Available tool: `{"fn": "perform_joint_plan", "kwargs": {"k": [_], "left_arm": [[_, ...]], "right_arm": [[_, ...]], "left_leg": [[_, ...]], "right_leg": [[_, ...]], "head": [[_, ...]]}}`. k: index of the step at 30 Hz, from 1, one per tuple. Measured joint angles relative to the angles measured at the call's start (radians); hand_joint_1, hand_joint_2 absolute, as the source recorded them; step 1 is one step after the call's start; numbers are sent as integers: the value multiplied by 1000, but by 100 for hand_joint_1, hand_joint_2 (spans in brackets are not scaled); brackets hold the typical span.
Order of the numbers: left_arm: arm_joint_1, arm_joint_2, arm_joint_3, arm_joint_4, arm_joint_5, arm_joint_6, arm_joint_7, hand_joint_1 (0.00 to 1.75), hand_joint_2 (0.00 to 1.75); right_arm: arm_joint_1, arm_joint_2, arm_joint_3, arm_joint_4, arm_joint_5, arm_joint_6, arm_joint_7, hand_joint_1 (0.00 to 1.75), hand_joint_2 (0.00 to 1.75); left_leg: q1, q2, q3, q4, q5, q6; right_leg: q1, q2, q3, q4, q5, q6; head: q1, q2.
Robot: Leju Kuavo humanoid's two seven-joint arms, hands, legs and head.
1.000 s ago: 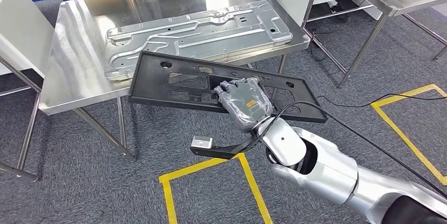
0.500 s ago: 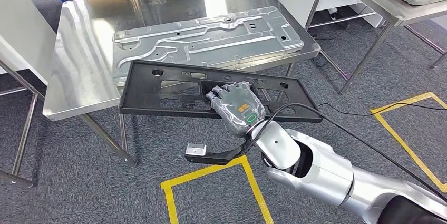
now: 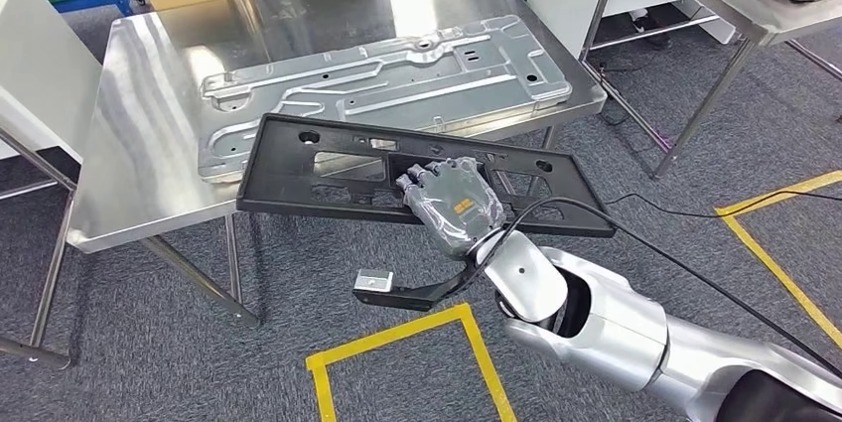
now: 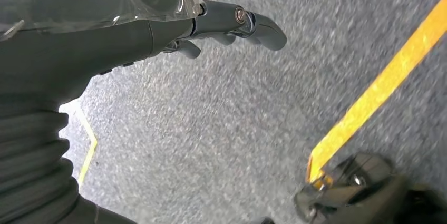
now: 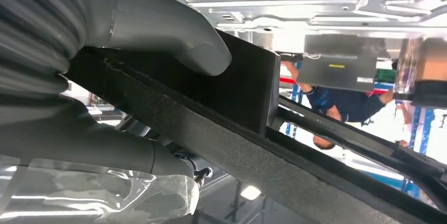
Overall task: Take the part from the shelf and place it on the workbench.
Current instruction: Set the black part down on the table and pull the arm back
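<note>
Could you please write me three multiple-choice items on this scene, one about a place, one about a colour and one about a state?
1. Where is the silver panel?
A. on the table
B. on the floor
C. in the right hand

2. What colour is the frame?
A. yellow
B. black
C. white

3. What is the left hand doing?
A. gripping the frame
B. pressing the table
C. holding nothing

Answers:
1 A, it lies flat on the steel table.
2 B, the frame that the right hand grips is black.
3 C, it hangs over the carpet.
</note>
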Motion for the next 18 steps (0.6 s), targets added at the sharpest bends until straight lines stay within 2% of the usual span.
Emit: {"fn": "perform_joint_plan", "kwargs": {"k": [1, 2, 3, 5, 6, 7, 9, 11, 12, 14, 15, 16, 17, 18], "left_arm": [[1, 1, 0, 0, -1, -1, 0, 0, 175], [3, 1, 0, 0, -1, -2, 1, 0, 175], [4, 1, 0, 0, -2, -3, 1, 0, 175], [4, 2, 0, 0, -2, -4, 1, 0, 175], [3, 3, 0, 0, -2, -6, 0, 0, 175], [2, 3, 0, 0, -2, -8, 0, 0, 175], [1, 3, 0, 0, -4, -12, 1, 0, 175], [2, 3, 0, 0, -7, -13, 1, 0, 175], [2, 2, 0, 0, -9, -14, 2, 0, 175], [2, 1, 0, 0, -13, -14, 4, 0, 175], [2, 1, 0, 0, -14, -14, 5, 0, 175], [2, 0, 0, 0, -15, -14, 6, 0, 175], [3, 0, 0, 0, -16, -14, 6, 0, 175], [4, 0, 0, 0, -16, -14, 7, 0, 175]], "right_arm": [[2, 0, 0, 0, 0, 4, 0, 175, 175], [4, 0, 1, 0, 0, 9, 1, 175, 175], [6, 0, 2, 0, 0, 14, 1, 175, 175], [7, 0, 4, 0, 0, 20, 2, 175, 175], [6, 0, 4, 0, 1, 23, 3, 175, 175], [6, 0, 4, 0, 1, 25, 4, 175, 175], [6, 0, 6, 0, 1, 33, 6, 175, 175], [6, -1, 6, -3, 1, 44, 11, 175, 175], [6, -3, 6, -4, 1, 50, 13, 175, 175], [7, -7, 6, -8, 1, 61, 18, 175, 175], [9, -9, 7, -8, 1, 67, 19, 175, 175], [12, -10, 8, -8, 1, 72, 19, 175, 175], [15, -12, 10, -8, 0, 77, 19, 175, 175], [18, -14, 12, -8, 0, 80, 19, 175, 175]], "left_leg": [[2, 0, -39, 55, -9, -3], [4, 1, -62, 74, 4, -5], [5, 1, -63, 50, 38, -5], [5, 1, -21, -87, 137, 0], [3, 2, 4, -153, 172, 5], [0, 3, 22, -198, 188, 12], [-7, 3, 34, -223, 181, 25], [-3, 3, 42, -233, 178, 36], [-1, 3, 48, -237, 177, 42], [0, 3, 61, -243, 171, 54], [-1, 4, 66, -243, 167, 58], [-2, 4, 72, -243, 162, 61], [-3, 3, 79, -243, 156, 63], [-3, 2, 87, -243, 150, 62]], "right_leg": [[0, 1, 4, 0, -4, 0], [0, 2, 10, 0, -9, 1], [0, 3, 19, 0, -15, 2], [0, 5, 40, -1, -29, 8], [1, 5, 48, -1, -35, 12], [3, 6, 52, -2, -40, 16], [5, 7, 54, -6, -44, 26], [4, 5, 55, -4, -52, 37], [4, 4, 47, 18, -65, 41], [4, 2, -7, 129, -113, 45], [4, 2, -50, 205, -139, 46], [4, 2, -90, 268, -154, 47], [4, 2, -117, 303, -151, 47], [4, 2, -126, 297, -126, 47]], "head": [[0, 0], [0, 0], [0, 0], [0, 0], [0, 0], [0, 0], [0, 0], [1, 0], [1, 0], [4, 0], [4, 0], [4, 0], [4, 0], [4, 0]]}}
